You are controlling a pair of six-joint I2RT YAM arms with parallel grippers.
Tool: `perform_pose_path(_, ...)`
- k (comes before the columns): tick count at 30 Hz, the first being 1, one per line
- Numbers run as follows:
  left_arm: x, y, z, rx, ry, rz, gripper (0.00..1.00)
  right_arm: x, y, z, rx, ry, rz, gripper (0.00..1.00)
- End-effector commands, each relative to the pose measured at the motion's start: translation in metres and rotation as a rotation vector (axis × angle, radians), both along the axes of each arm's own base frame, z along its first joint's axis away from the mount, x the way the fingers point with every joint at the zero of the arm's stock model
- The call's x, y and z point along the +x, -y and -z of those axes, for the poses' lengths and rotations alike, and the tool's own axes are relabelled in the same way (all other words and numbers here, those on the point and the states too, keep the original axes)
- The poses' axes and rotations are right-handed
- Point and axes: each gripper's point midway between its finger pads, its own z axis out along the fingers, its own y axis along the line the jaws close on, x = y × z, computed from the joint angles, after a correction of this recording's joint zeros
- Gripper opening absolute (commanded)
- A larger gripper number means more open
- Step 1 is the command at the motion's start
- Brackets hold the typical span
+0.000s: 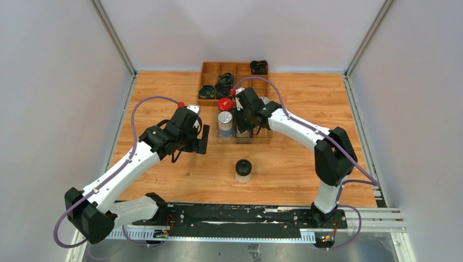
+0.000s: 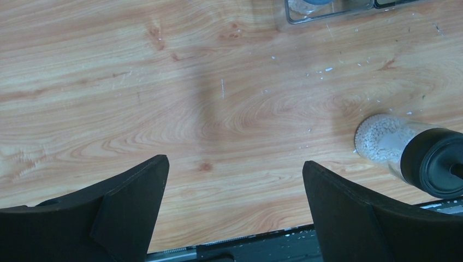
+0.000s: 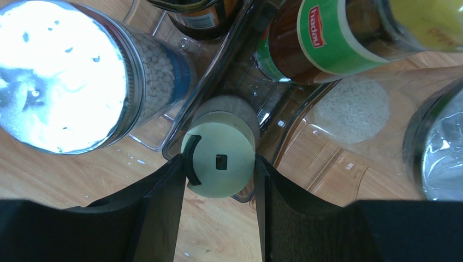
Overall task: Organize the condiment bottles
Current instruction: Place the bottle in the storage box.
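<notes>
Wood grain lies bare under the left gripper, whose jaws stand wide apart holding nothing, likely idle until needed. Just right of it the black-domed jar stands alone on the table, outside the clear tray, so not yet sorted. Behind it, the silver-capped jar sits in the tray. Beside it the right gripper clamps the pale-yellow-capped bottle at its cap, low in a tray compartment, probably for placing. A green-labelled bottle and the tray walls crowd close, leaving little room.
</notes>
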Motion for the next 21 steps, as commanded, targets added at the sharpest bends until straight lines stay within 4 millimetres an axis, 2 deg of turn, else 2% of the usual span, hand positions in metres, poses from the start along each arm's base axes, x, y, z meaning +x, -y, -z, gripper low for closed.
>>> perform_pose_path(1,-0.0003,-0.002,-0.001,-0.008,0.014,-0.001,1.0,-0.004,0.0079,0.0111,-0.016,-0.03,0.016,0.45)
perform_pose_path(21,-0.0015,-0.0017,-0.0059,-0.022,0.022,-0.001,1.0,-0.0098,0.0148,0.0046,-0.015,-0.02,0.022,0.61)
